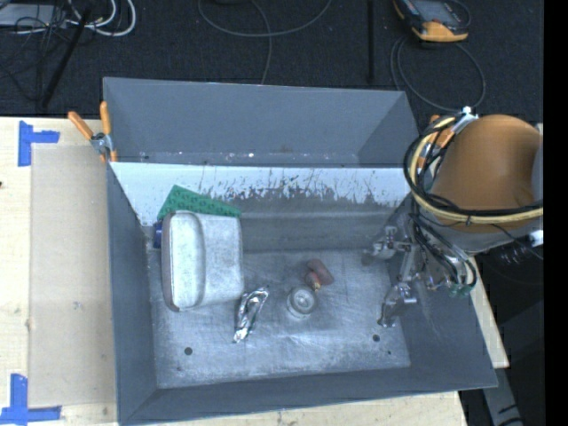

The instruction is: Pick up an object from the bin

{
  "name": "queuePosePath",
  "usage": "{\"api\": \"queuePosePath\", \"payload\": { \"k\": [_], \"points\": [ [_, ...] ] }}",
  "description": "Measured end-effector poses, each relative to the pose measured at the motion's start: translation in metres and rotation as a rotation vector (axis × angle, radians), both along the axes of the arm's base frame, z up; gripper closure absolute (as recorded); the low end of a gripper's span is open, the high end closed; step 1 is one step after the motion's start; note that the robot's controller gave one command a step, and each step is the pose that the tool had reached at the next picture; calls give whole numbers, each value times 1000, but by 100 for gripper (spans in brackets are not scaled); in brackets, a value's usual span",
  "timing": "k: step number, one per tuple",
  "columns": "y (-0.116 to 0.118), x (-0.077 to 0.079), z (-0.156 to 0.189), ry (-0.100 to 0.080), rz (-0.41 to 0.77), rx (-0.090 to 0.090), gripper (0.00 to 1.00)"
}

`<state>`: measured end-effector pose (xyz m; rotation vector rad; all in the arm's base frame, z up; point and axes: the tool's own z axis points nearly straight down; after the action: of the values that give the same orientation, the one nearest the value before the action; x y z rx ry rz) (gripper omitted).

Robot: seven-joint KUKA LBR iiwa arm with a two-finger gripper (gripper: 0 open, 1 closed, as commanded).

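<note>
The gripper (390, 275) hung by the right wall of the bin (266, 131), fingers spread and empty, and the small brown lump (319, 272) lay nearest, toward the bin's middle.

The green pad (197, 201) at the bin's (266, 371) left is lying largely hidden beneath a silver oblong tin (202, 260). A blue item (157, 234) is peeking out beside the tin, too little showing to identify. The orange cover (488, 171) is masking the top of the gripper (395, 302).

Orange-edged device (432, 20) on dark floor (311, 51); white cables (115, 11).
</note>
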<state>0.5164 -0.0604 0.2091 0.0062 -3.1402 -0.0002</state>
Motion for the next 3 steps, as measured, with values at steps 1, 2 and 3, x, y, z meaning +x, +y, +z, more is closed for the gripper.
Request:
{"api": "queuePosePath", "payload": {
  "k": [1,2,3],
  "points": [
    [88,35,-52,2,-33,4,0],
    [112,47,-139,-5,121,0,0],
    [152,23,-137,-7,348,0,0]
  ]
}}
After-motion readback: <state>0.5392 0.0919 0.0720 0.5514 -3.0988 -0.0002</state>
